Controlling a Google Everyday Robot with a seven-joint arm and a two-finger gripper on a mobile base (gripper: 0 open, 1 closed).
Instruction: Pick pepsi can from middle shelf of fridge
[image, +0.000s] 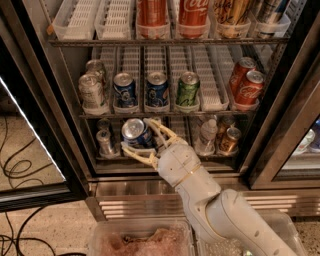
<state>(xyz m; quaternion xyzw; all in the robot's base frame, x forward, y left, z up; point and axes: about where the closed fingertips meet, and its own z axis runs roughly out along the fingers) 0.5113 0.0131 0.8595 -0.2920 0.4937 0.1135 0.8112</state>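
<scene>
Your tool (138, 136) is clenched on the pepsi can (133, 130). One finger curls over the can's right side and the other hooks under its left. The can is tilted, with its silver top turned up and toward the near side. It is off the middle shelf (165, 114) and hangs just below that rail, in front of the lower rack, inside the mouth of the fridge (150, 192).

The lift looks done, so what remains is the withdrawal. Draw the can straight back toward the near side and hold the wrist at its present angle. The can sits askew between the fingers, so a twist or a jolt could loosen it. Hold the clamp firm and move slowly.

Watch the shelf rail, which lies just above the upper finger, so don't rise until you are out from under it. A small can (105, 142) stands near the lower fingertip on the left, and bottles (206, 137) stand to the right of the wrist, so avoid sideways sweeps. The other blue cans (157, 89) and the green can (188, 89) sit above the rail, out of your path.

The black frame posts are well apart on both sides. The ribbed steel base runs below the forearm, and a clear plastic tub (140, 235) lies under the arm at the near edge, so don't let the arm sag. Your free room is nearward.
</scene>
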